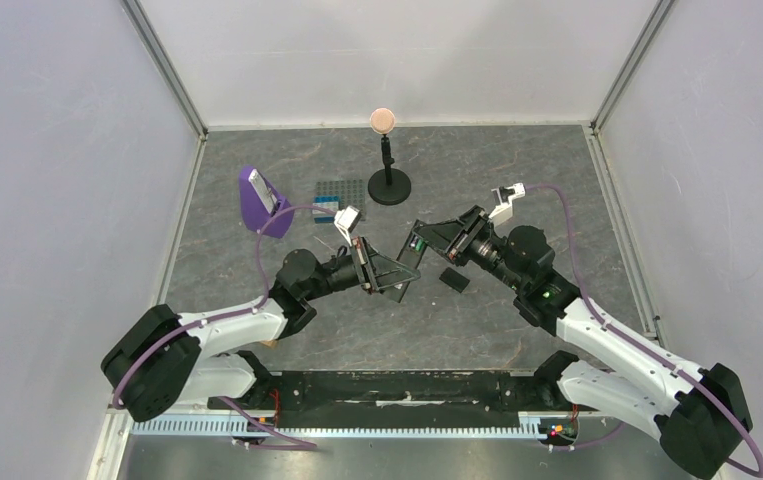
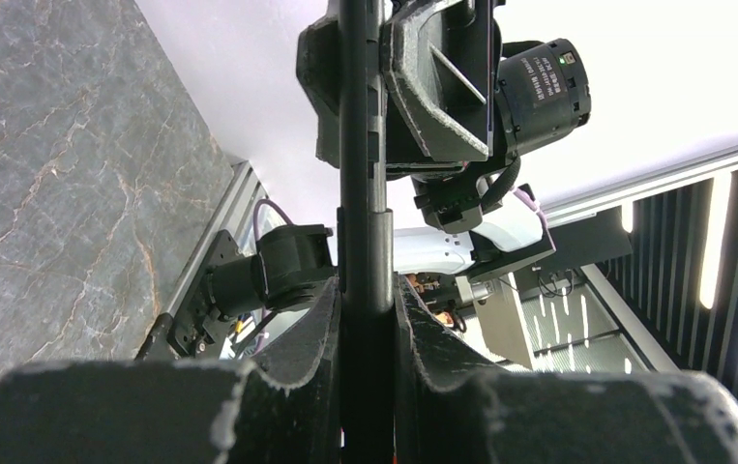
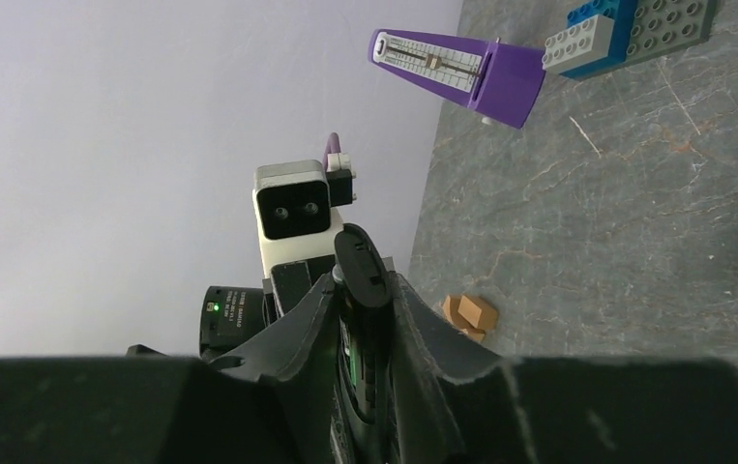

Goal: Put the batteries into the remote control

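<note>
The remote control [image 2: 360,174] is a slim black bar held in the air between both grippers. In the top view it [image 1: 409,252] spans the gap between them above the table's middle. My left gripper [image 2: 365,290] [image 1: 395,270] is shut on one end. My right gripper [image 3: 365,282] [image 1: 424,240] is closing on the other end [image 3: 361,263]. A bright green battery [image 3: 347,340] shows inside the remote between the right fingers, and as a green spot in the top view [image 1: 414,243]. I cannot make out the darker battery.
A small flat black piece [image 1: 454,280] lies on the table under the right gripper. A purple metronome [image 1: 262,200] [image 3: 461,63], a grey studded baseplate with blue bricks [image 1: 337,197] and a black stand with a pink ball [image 1: 388,150] stand at the back. Orange-tan blocks [image 3: 471,314] lie on the table.
</note>
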Robot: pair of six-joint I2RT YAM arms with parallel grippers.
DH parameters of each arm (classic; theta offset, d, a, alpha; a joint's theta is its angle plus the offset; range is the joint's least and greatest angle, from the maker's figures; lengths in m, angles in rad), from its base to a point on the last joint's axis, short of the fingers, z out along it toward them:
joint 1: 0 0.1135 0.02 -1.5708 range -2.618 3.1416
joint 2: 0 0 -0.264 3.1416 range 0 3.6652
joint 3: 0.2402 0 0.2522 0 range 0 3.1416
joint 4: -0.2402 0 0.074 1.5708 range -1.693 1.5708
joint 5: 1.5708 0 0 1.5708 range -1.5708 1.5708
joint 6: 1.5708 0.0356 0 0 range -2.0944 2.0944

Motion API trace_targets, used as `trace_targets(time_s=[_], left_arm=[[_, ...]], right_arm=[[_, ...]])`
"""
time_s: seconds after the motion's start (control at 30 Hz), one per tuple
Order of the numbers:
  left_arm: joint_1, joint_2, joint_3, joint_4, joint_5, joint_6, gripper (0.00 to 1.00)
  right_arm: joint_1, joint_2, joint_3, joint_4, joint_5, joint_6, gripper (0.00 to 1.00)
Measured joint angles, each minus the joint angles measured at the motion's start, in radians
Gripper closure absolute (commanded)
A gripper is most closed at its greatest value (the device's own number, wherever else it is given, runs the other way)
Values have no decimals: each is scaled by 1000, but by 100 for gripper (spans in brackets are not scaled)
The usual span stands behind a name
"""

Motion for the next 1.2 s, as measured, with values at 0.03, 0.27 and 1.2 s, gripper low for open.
trace_targets(time_s=[0.03, 0.27, 1.2], left_arm=[[0, 0, 0, -4, 0, 0, 98], [0, 0, 2, -8, 1, -1, 98], [0, -221, 71, -872, 75, 575, 98]], right_arm=[[0, 0, 0, 0, 0, -2, 87], [-2, 0, 0, -2, 0, -5, 49], [-56, 42, 221, -713, 278, -798, 10]])
